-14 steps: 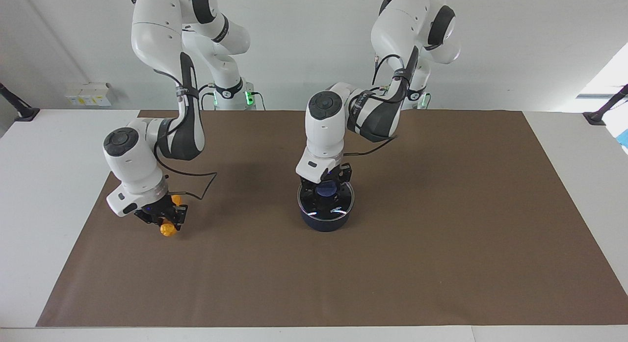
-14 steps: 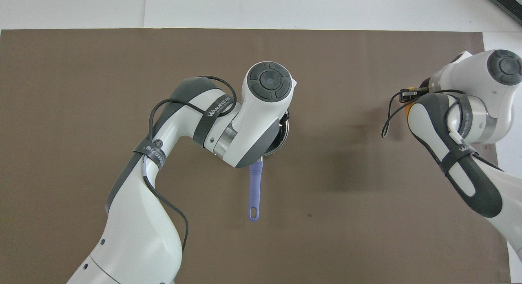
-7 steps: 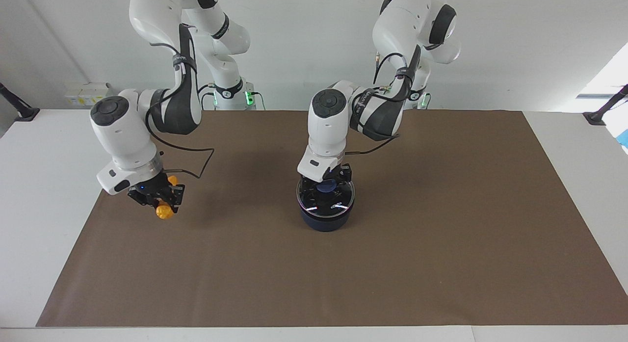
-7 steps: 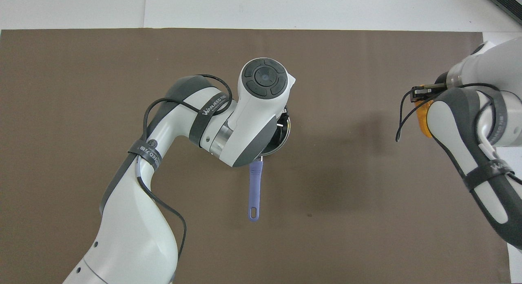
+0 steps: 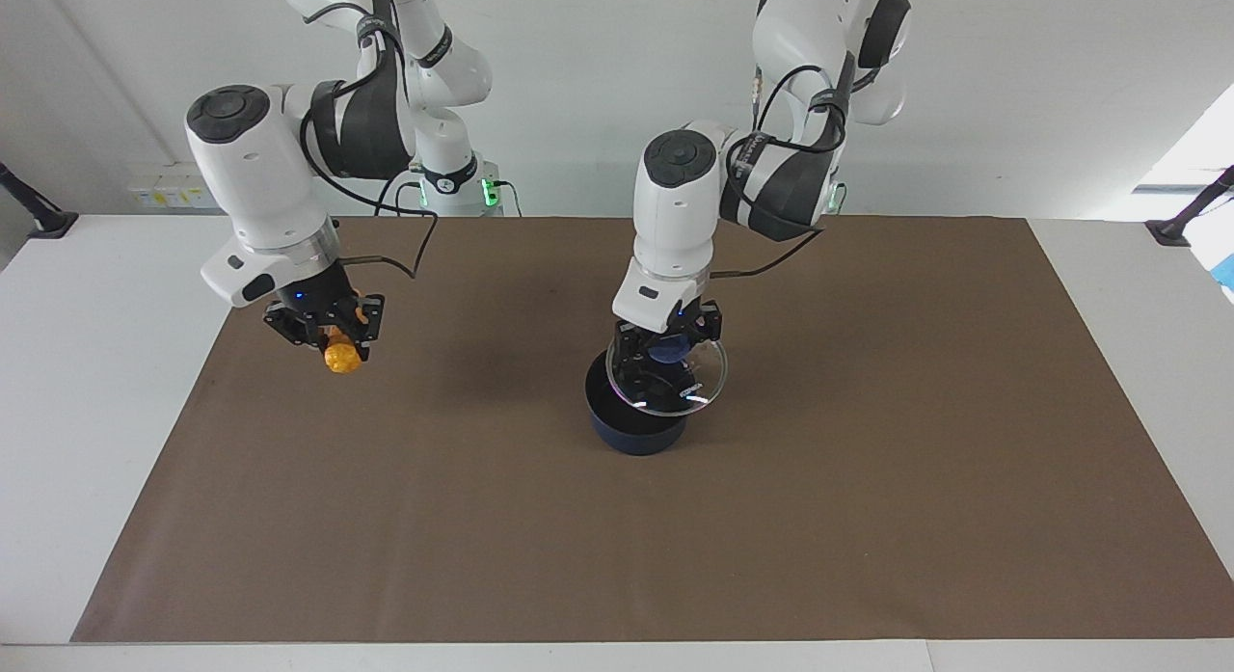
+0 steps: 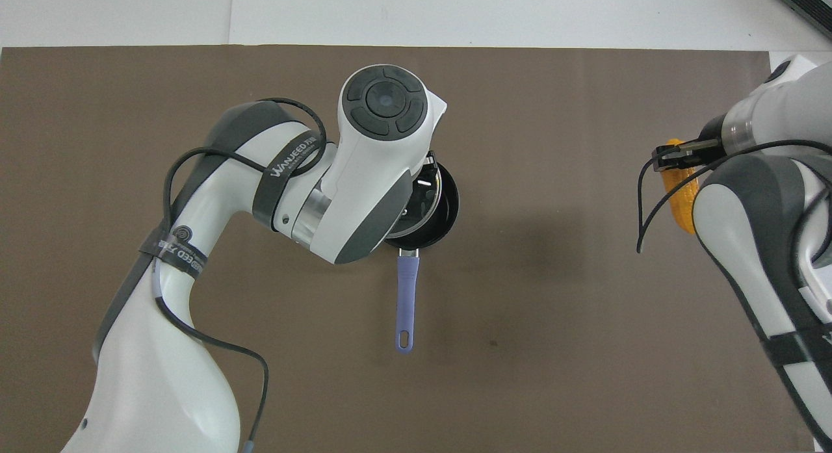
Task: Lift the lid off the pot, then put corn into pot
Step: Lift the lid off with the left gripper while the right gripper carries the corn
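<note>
Facing view: the left claw (image 5: 665, 349) is clamped on the blue knob of the round clear glass lid with a metal rim (image 5: 667, 383). The lid hangs tilted just above the small dark navy-blue round pot (image 5: 631, 426), shifted toward the left arm's end, so part of the pot's mouth is uncovered. The pot sits mid-table on the brown mat (image 5: 868, 460). The right claw (image 5: 328, 330) grips the small orange-yellow bumpy corn cob (image 5: 340, 356) in the air over the mat's edge at the right arm's end of the table, well apart from the pot. Step 1, lifting the lid, looks nearly done; the corn is picked up but not yet carried across or dropped in.

Overhead view: the left arm hides most of the lid. The pot (image 6: 442, 212) shows a black inside with nothing visible in the exposed part; its long straight blue handle (image 6: 405, 300) points toward the robots. The corn (image 6: 682, 199) shows beside the right arm's wrist.
</note>
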Available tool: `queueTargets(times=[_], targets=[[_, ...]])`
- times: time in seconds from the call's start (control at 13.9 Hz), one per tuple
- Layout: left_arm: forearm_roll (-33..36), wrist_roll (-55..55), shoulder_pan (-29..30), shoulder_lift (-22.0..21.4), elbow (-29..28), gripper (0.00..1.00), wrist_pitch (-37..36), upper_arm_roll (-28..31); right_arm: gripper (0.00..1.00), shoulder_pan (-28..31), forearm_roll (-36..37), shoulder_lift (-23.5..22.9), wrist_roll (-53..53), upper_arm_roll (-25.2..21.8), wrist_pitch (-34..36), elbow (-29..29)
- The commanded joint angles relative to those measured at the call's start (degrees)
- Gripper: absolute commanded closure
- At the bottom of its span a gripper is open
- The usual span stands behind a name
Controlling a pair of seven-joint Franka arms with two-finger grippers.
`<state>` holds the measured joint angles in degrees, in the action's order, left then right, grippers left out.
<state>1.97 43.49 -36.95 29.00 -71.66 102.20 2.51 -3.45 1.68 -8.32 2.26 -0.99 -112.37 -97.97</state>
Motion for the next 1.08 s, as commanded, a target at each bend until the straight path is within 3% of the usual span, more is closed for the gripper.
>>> queueTargets(times=[0.0, 0.29, 0.79, 1.0], targets=[[0.84, -7.86, 3.79, -3.68, -2.51, 1.0, -2.26, -0.13, 1.0, -2.95, 0.69, 0.32, -5.66, 0.29, 0.66, -0.29], [0.67, -20.34, 9.68, -8.16, -8.73, 1.0, -2.18, -0.13, 1.0, -10.5, 0.69, -1.34, -18.66, 0.29, 0.75, 1.63], [0.23, -35.56, 19.18, -15.2, -21.48, 1.0, 2.37, -0.22, 1.0, -22.2, 0.34, -16.09, -36.43, 0.2, 5.05, 19.28], [0.23, -41.98, 23.13, -19.76, -31.14, 1.0, 8.53, -0.22, 1.0, -25.54, 0.34, -22.59, -40.14, 0.29, 4.71, 26.23]])
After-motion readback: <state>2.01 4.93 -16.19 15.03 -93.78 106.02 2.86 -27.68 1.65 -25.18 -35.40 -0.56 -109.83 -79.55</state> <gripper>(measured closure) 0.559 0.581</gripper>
